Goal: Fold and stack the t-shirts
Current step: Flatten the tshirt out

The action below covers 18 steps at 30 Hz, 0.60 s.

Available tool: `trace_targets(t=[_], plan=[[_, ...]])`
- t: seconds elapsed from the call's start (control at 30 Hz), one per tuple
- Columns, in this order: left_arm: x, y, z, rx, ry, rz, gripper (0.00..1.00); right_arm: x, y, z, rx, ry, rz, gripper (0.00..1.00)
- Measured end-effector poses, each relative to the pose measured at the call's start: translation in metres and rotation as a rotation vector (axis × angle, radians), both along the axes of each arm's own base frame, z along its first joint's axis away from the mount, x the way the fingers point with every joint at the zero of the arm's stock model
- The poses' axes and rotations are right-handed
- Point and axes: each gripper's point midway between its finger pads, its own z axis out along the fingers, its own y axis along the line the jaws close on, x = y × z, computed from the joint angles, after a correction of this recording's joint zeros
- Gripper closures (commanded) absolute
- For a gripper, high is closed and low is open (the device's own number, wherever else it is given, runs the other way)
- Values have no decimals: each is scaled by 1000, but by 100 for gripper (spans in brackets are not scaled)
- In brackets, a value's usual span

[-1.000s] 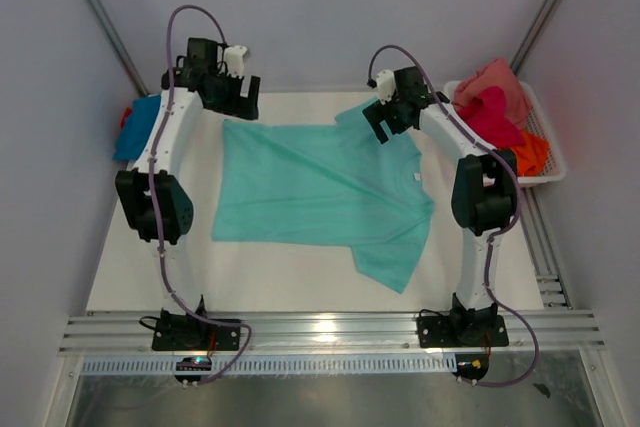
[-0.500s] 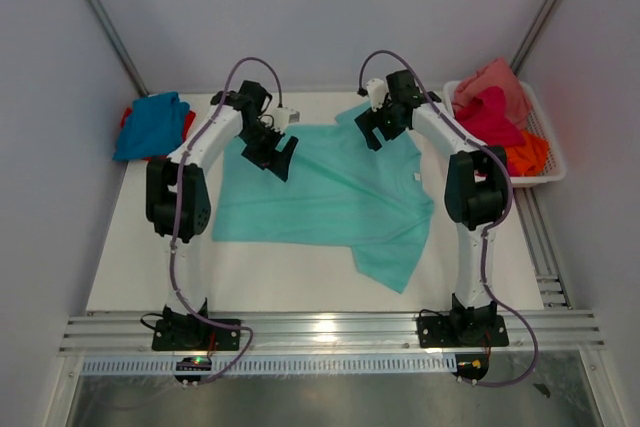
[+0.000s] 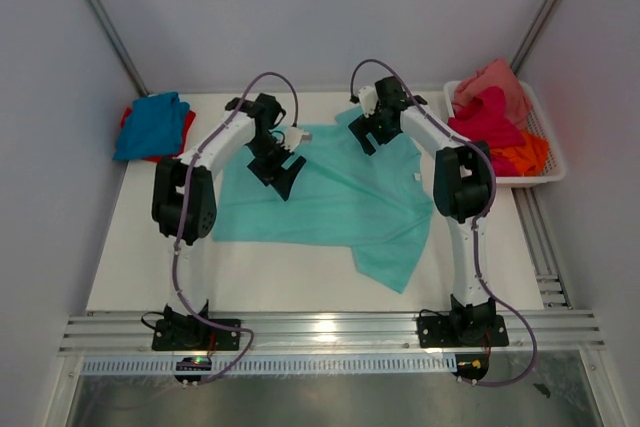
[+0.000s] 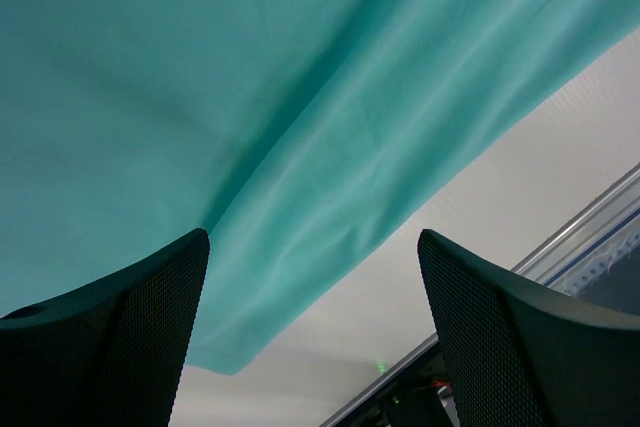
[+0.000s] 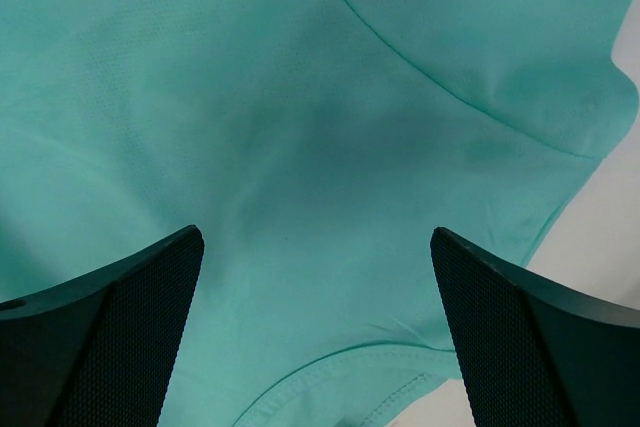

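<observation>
White table (image 3: 290, 285), mint-teal t-shirt (image 3: 330, 197) spread flat (creased), blue t-shirt (image 3: 150, 125) far left — basket (image 3: 535, 181) right

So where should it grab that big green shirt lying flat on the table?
Probably inside the cloth, away from the edges, with tilted grippers: the mint-teal t-shirt lies flat, but its creased fabric can be pinched up.

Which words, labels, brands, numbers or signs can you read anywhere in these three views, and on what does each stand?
No text can be read in any view.
The mint-teal t-shirt is plain; a tiny pale tag on it is too small to read.
The blue t-shirt, magenta t-shirt and white basket show no print.
</observation>
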Motion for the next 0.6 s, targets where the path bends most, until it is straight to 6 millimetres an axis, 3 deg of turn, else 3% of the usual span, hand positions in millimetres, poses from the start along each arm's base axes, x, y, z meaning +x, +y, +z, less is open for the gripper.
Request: trace_targets(t=[0.3,0.6], plan=[[-12,11,-9,85,52,-44,14,15,2,-10,-78,-24,-59,1],[-17,20,-32,213,99,-75,14,34,-24,-13,-223,-79,-207,1]])
